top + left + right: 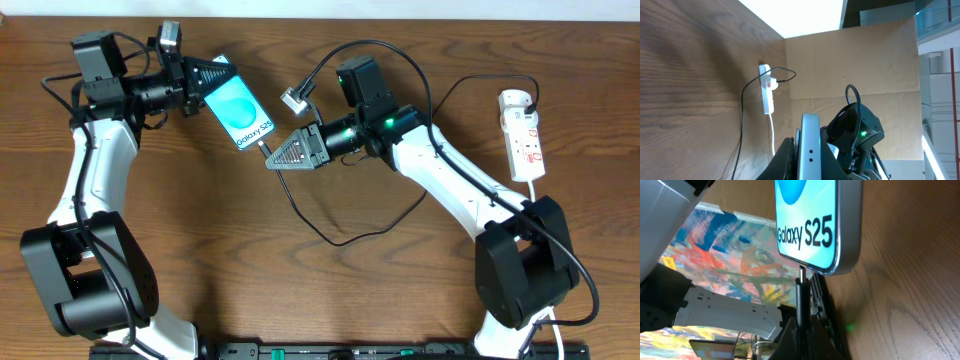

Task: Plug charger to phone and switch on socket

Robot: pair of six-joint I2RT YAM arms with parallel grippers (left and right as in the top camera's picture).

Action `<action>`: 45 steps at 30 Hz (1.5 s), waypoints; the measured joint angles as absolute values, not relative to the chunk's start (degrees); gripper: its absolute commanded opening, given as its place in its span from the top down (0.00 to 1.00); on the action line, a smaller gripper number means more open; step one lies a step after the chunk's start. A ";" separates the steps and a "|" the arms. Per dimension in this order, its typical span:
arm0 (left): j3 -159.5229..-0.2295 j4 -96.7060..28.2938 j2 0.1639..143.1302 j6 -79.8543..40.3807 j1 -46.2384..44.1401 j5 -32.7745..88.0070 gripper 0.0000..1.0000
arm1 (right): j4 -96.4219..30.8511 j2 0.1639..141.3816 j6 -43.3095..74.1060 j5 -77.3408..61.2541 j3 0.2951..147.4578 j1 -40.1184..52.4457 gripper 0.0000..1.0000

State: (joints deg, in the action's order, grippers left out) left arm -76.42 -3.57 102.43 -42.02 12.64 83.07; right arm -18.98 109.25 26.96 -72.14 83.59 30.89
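Bench (pixel 200 230), seen from above. Phone (pixel 240 112) sits left of centre toward the far edge, lying on a diagonal. Its far-left end is between the fingers of the left gripper (pixel 222 74). The right gripper (pixel 272 156) is just beside its near-right end.

Plug tip (pixel 801 282) of the charger (pixel 340 243) meets the phone's bottom edge, in line with it. The cable loops toward the near side at bench centre, then runs right, behind the right arm.

Socket (pixel 526 140) lies at the far right, well apart from the phone, lengthwise front to back, with the adapter (pixel 514 100) on its far end.
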 measured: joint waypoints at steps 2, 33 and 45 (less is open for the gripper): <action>-76.42 -3.60 102.43 -42.02 12.64 83.07 0.93 | -18.98 109.25 26.96 -72.23 83.59 30.89 0.99; -76.42 -3.57 102.43 -42.02 12.64 83.24 0.93 | -17.89 109.25 27.03 -71.61 83.59 30.89 0.99; -76.42 -3.60 102.43 -42.02 12.64 83.24 0.93 | -17.65 109.25 27.03 -72.38 83.59 30.87 0.99</action>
